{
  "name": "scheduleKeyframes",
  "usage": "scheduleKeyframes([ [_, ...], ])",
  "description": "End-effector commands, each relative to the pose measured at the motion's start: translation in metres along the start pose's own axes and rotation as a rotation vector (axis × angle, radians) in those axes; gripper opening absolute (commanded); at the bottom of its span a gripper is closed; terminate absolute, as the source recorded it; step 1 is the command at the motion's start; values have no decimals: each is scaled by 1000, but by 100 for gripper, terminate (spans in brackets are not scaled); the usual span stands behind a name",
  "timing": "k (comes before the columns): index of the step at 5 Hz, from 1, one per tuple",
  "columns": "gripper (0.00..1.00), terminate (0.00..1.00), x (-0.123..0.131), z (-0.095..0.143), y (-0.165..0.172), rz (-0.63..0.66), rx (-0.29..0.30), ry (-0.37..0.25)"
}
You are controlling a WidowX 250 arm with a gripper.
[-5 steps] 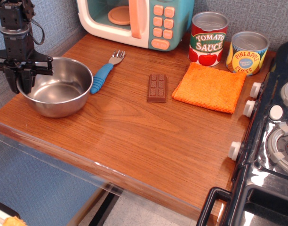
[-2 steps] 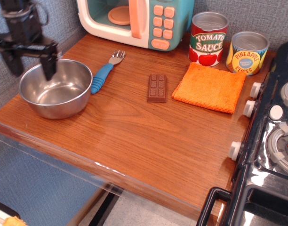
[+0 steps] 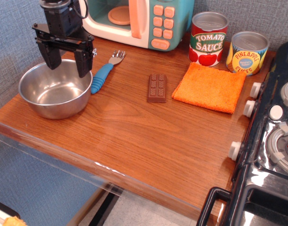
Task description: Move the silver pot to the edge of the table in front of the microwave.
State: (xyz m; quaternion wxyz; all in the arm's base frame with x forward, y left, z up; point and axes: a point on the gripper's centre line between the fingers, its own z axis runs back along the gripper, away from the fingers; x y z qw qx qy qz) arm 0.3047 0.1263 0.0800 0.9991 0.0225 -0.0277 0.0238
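Starting at the left: the silver pot [image 3: 55,94] stands upright at the left end of the table [image 3: 148,141], close to the near edge, well forward of the microwave [image 3: 134,21] at the back. By its present position the placement looks achieved or nearly so; that is a judgement.

Your gripper [image 3: 65,60] hangs above the pot's far rim with its two fingers spread apart and nothing between them. Whether the finger tips touch the rim cannot be told from this view.

On handling: the pot appears thin steel, rigid, probably light, and smooth enough to slip in a pinch. It has no handles (so the rolled rim is your only purchase). If you must take it again, put one finger inside the wall and one outside, and close squarely.

Moving right: a blue-handled fork [image 3: 105,71] lies just beside the pot, close enough to be knocked if the pot slides right. Then a chocolate bar [image 3: 157,87], an orange cloth [image 3: 210,86], a tomato sauce can [image 3: 208,39], a pineapple can [image 3: 247,52], and the black stove [image 3: 271,141] at the far right.
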Motion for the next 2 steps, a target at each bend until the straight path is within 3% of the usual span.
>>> scheduleKeyframes([
  [1,100,0,-3,18,1,-22,7,-49],
  [2,100,100,-3,18,1,-22,7,-49],
])
